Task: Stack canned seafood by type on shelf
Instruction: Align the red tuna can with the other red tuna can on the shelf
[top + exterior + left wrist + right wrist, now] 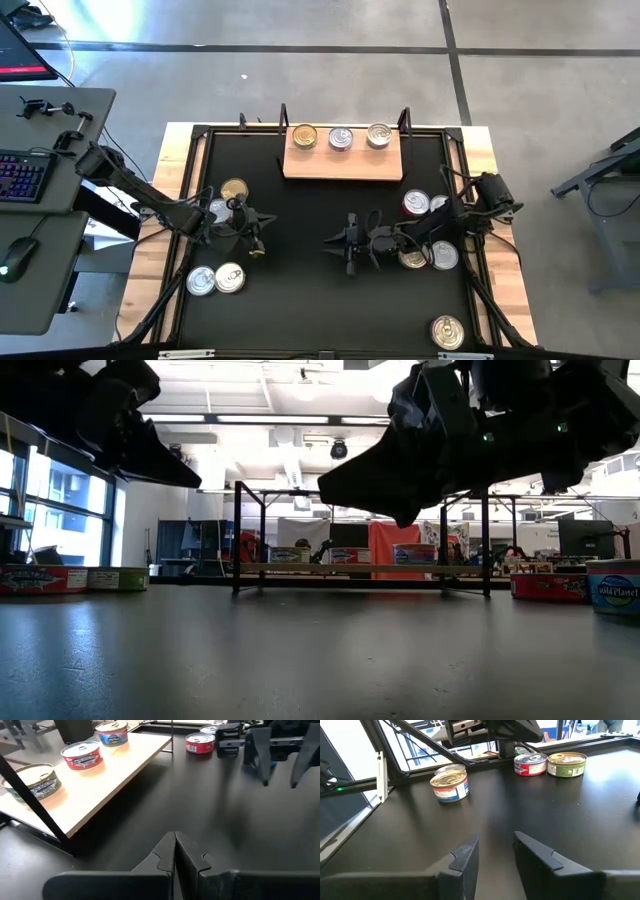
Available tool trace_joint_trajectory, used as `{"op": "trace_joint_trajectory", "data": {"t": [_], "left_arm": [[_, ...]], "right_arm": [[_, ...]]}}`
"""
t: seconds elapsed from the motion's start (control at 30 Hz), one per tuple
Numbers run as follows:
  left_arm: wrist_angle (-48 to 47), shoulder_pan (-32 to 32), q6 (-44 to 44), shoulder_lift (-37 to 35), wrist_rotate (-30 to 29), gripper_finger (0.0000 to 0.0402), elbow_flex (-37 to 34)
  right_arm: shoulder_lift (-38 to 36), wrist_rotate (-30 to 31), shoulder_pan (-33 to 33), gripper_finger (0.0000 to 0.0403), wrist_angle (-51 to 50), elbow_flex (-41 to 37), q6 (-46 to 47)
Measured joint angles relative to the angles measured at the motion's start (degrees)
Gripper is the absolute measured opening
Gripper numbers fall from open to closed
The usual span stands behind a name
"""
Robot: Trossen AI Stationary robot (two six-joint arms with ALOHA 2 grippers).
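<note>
The shelf, a light wooden board with black posts, stands at the table's far middle and carries three tins in a row. In the left wrist view these are a green-labelled, a red and a blue tin. Other tins rest flat on the black tabletop: two at the left, two near left, several at the right, one near right. My left gripper hovers shut left of centre. My right gripper hovers open at centre, with nothing between its fingers.
A black frame rail runs around the tabletop. Bare black tabletop lies between the right gripper and the near edge. A desk with a keyboard and a mouse stands beyond the table's left edge.
</note>
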Motion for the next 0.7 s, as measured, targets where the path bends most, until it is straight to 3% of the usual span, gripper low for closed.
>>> {"op": "trace_joint_trajectory", "data": {"t": [0.43, 0.7], "left_arm": [[3.4, 4.4, 9.7, 0.0, 0.0, 0.0001, 0.0], [-0.7, 3.7, 14.7, -0.4, 2.4, 0.0001, 0.1]], "right_arm": [[0.0, 1.9, 0.0, 0.0114, -0.6, 0.2, 10.3], [0.0, 1.9, -0.2, 0.0131, -6.7, 5.8, 7.3]]}}
